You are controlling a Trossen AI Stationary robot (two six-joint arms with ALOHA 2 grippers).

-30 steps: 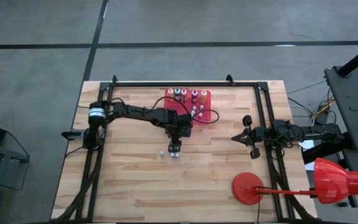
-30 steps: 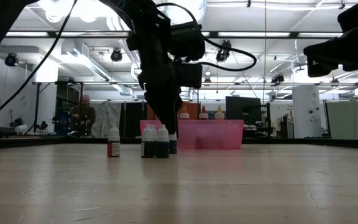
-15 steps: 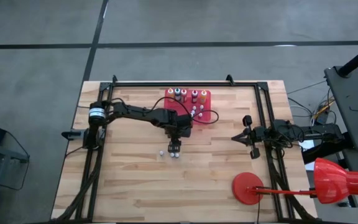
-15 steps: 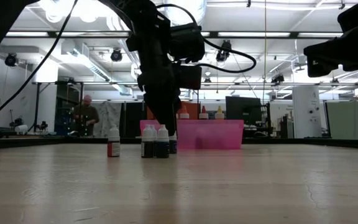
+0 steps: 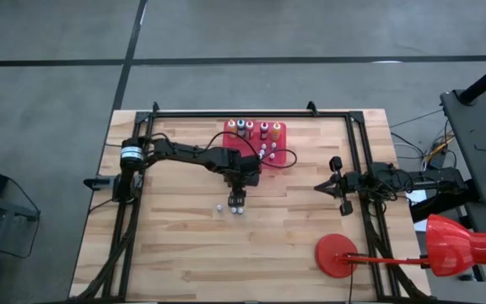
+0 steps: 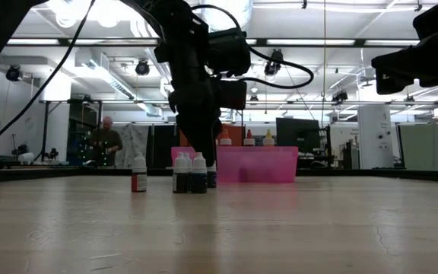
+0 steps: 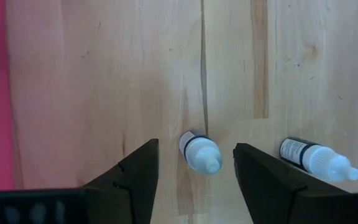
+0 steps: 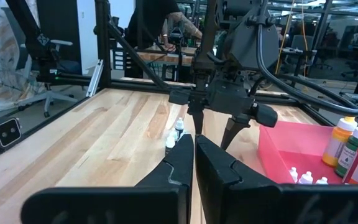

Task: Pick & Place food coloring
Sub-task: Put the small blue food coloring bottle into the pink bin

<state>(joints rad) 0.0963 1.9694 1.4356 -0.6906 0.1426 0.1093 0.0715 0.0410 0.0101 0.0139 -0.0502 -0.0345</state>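
Several tiny pale-capped bottles (image 5: 237, 207) out near the wooden desk's (image 5: 175, 253) middle, more left in the red tray (image 5: 278, 131), open left gripper (image 7: 192, 168) around one, right gripper (image 8: 194, 155) shut.

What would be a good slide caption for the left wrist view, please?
Open left gripper straddling a small upright food coloring bottle on the wooden table.

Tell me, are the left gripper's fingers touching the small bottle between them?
Apart. In the left wrist view, bare wood shows on both sides of the bottle between the left gripper's open fingers.
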